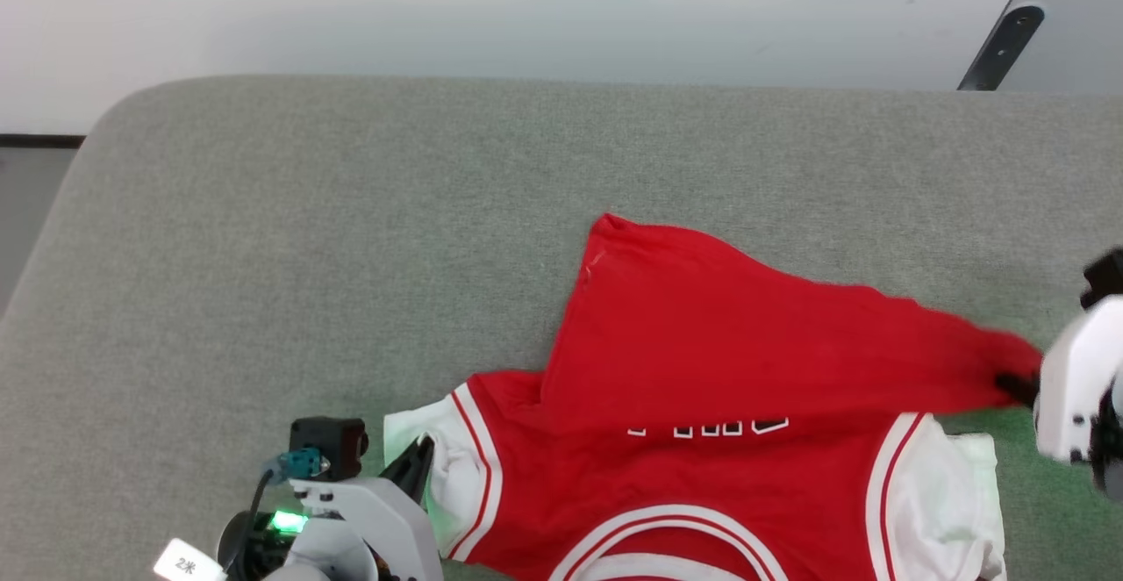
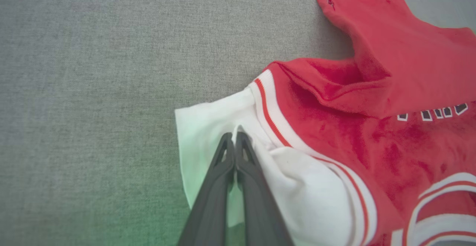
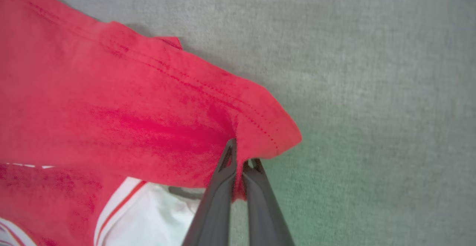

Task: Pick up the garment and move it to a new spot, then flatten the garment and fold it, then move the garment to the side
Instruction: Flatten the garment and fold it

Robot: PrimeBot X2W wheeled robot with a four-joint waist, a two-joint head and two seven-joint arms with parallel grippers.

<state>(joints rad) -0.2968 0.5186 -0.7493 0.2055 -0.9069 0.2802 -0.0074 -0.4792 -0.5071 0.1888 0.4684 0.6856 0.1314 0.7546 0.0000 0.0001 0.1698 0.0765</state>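
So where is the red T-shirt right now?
In the head view the red T-shirt lies on the grey fabric surface, lower right of centre, between the left gripper pinching its white sleeve and the right gripper pinching its hem.

The shirt [image 1: 702, 362] is lying on the grey pad [image 1: 351, 212], red with white sleeves and striped trim. Its lower half is lying folded over the chest lettering, one hem corner stretching rightward, the other pointing away.
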